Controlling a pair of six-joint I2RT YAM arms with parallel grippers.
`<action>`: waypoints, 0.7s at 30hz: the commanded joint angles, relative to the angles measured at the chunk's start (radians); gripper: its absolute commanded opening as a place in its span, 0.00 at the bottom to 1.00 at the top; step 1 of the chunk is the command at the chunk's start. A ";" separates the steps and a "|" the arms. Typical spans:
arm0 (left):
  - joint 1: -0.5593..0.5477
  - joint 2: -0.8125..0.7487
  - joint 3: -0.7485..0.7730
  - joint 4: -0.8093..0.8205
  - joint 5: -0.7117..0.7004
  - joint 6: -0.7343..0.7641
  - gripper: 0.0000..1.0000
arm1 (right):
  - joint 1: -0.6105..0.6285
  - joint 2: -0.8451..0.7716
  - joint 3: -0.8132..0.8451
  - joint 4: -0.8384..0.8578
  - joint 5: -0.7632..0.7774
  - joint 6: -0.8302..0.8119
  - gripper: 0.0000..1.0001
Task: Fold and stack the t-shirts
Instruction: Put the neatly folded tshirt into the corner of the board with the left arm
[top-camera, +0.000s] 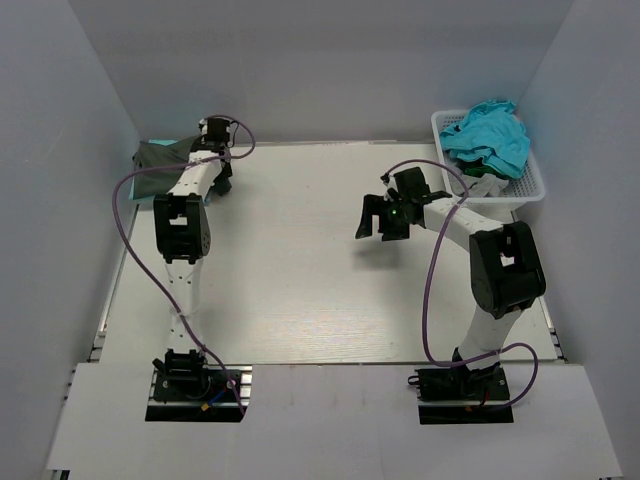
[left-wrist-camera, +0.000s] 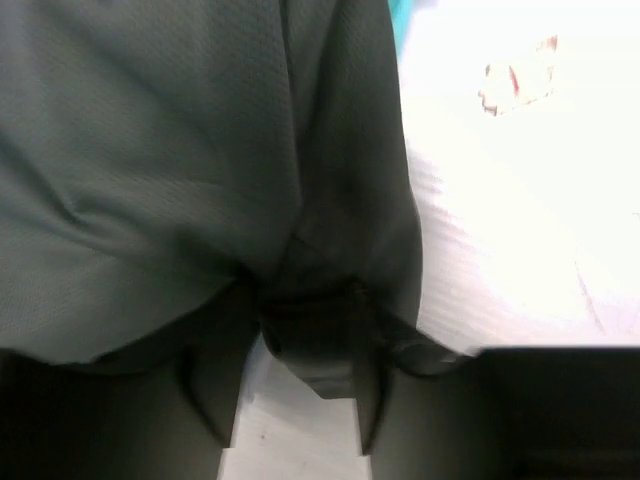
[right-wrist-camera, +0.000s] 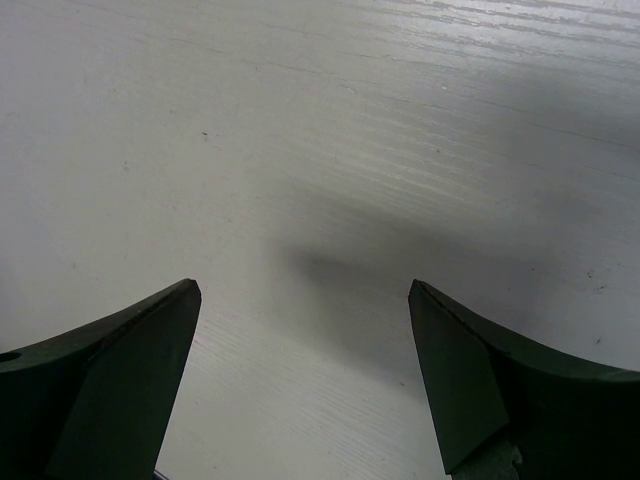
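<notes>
DESK: What is happening at the far left corner of the table (top-camera: 300, 280)?

PHOTOGRAPHER: The left arm reaches into that corner, where the dark t-shirt (top-camera: 163, 157) lies bunched close to the side wall. The left gripper (left-wrist-camera: 305, 335) is opening around a fold of it. In the wrist view the charcoal fabric fills most of the frame and draws into a narrow fold between the two black fingers (left-wrist-camera: 210, 395). White tabletop shows beneath them and off to the right. A strip of turquoise cloth (left-wrist-camera: 399, 20) peeks out at the shirt's upper edge. I cannot tell what garment it belongs to.

DESK: And the other arm?

PHOTOGRAPHER: The right arm bends in from its base toward the middle of the table. The right gripper (top-camera: 385, 215) hangs above bare wood-grain surface with its jaws spread wide and nothing between them. Its wrist camera shows only the two dark fingertips (right-wrist-camera: 150, 350), the pale boards and a soft shadow between them. It is well apart from the dark t-shirt.

DESK: Where is the rest of the laundry?

PHOTOGRAPHER: In the white lattice basket (top-camera: 535, 188) at the far right corner, just beyond the right arm's elbow. A crumpled turquoise heap (top-camera: 490, 135) rises above its rim. Some dark green and grey cloth lies under the heap, too small to identify. Purple cables (top-camera: 125, 235) loop from both arms.
</notes>
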 joint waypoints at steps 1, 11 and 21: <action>0.003 -0.058 0.039 -0.032 0.040 -0.002 0.55 | -0.001 -0.051 0.036 -0.009 -0.001 -0.024 0.91; 0.003 -0.422 -0.055 -0.089 0.136 -0.025 1.00 | -0.003 -0.229 -0.005 0.058 0.005 -0.014 0.91; -0.017 -0.985 -0.681 -0.094 0.164 -0.267 1.00 | -0.001 -0.430 -0.172 0.166 0.051 0.092 0.91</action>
